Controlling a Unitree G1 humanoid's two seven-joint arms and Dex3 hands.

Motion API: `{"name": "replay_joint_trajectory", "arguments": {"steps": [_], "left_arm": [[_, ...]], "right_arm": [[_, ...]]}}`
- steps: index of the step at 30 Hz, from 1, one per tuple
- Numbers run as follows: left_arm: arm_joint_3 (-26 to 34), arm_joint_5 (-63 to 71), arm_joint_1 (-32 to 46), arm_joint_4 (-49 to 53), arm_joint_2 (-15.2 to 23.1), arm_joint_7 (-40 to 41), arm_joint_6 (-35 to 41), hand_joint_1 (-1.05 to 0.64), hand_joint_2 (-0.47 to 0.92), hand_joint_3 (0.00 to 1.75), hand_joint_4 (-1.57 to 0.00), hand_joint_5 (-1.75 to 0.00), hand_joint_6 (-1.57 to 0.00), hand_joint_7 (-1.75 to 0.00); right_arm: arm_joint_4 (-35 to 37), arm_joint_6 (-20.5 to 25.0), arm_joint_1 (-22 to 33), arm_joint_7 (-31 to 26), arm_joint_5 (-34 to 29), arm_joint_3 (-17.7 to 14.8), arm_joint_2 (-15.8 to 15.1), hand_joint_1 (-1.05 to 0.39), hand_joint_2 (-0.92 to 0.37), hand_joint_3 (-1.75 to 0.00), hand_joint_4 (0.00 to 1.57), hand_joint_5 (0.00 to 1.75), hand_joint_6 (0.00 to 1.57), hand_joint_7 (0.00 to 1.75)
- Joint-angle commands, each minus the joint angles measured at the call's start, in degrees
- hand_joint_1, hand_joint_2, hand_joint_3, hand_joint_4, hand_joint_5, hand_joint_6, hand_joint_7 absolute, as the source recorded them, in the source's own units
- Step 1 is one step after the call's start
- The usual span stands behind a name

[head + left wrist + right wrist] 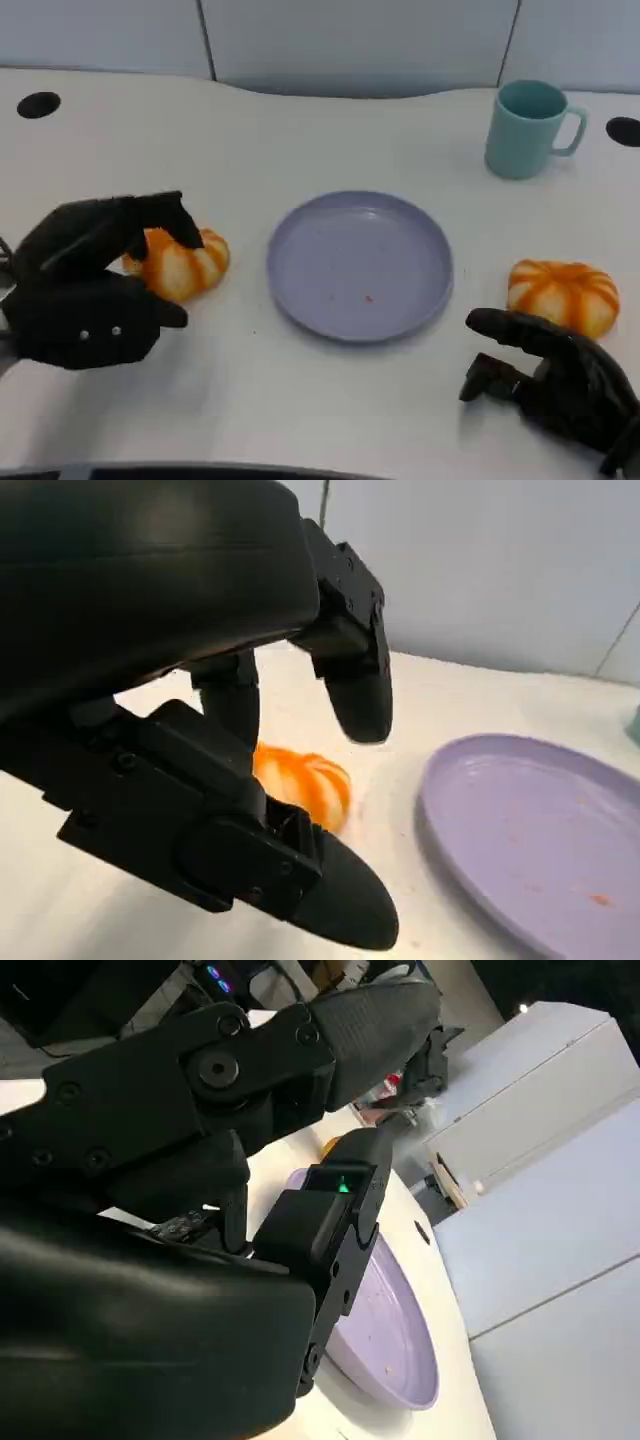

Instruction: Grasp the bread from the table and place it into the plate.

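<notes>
Left of the plate [360,265], left hand [90,285] spread, empty, straddling bread [180,265]; shallow closure risks slippage.

The left hand [95,280] hovers with its fingers [360,680] spread and arched forward, thumb below them, holding nothing. The right hand [555,380] sits low, its fingers apart and loosely curved, reaching inward toward the left hand, also holding nothing.

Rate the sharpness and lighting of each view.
Head view: even, soft light, faint shadows beside the plate and mug, all fairly sharp. Left wrist view: left hand blurred up close, bread soft. Right wrist view: right hand dark, background bright.
</notes>
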Motion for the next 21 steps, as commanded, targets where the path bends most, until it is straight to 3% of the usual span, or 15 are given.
{"name": "replay_joint_trajectory", "arguments": {"steps": [1, 9, 11, 15, 18, 21], "left_arm": [[-3.9, 4.7, -4.4, 1.1, 2.5, 3.5, 3.3, -1.05, 0.92, 0.2, 0.0, -1.56, 0.0, -1.07], [-10.7, 8.7, -11.5, 7.9, 2.5, 2.9, 8.6, -1.05, 0.92, 0.2, 0.0, -1.55, 0.0, -1.02], [-12.5, 9.7, -13.6, 10.7, 1.9, 2.8, 9.6, -1.05, 0.92, 0.19, 0.0, -1.7, 0.0, -0.95], [-14.7, 9.4, -17.2, 15.9, 0.1, 1.2, 11.0, -1.05, 0.92, 0.16, 0.0, -1.74, 0.0, -0.94], [-16.0, 9.3, -19.3, 19.5, -1.5, 1.1, 11.7, -1.05, 0.92, 0.11, 0.0, -1.75, 0.0, -1.06], [-16.7, 8.8, -20.9, 22.8, -3.5, 0.3, 13.0, -1.05, 0.92, 0.09, 0.0, -1.75, 0.0, -1.5]], "right_arm": [[-0.3, 0.7, 2.8, -1.5, -1.7, 0.8, -0.4, -0.45, -0.92, -0.04, 0.69, 1.18, 0.96, 0.15], [-0.9, 1.0, 3.3, -2.6, -1.9, 1.3, -0.3, -0.46, -0.92, -0.03, 0.67, 1.22, 0.96, 0.18], [-0.3, 1.6, 3.2, -1.9, -1.2, 0.8, -0.2, -0.43, -0.92, -0.03, 0.66, 1.23, 0.95, 0.18], [1.4, 0.7, 2.9, -1.4, -1.2, 0.4, 0.0, -0.42, -0.92, -0.02, 0.68, 1.24, 0.96, 0.19], [1.1, 0.3, 3.0, -0.9, -1.2, 0.4, 0.1, -0.42, -0.92, -0.05, 0.68, 1.25, 0.95, 0.19], [-0.3, 1.1, 3.3, -0.8, -1.1, 0.7, 0.0, -0.42, -0.92, -0.06, 0.64, 1.28, 0.93, 0.19]]}}
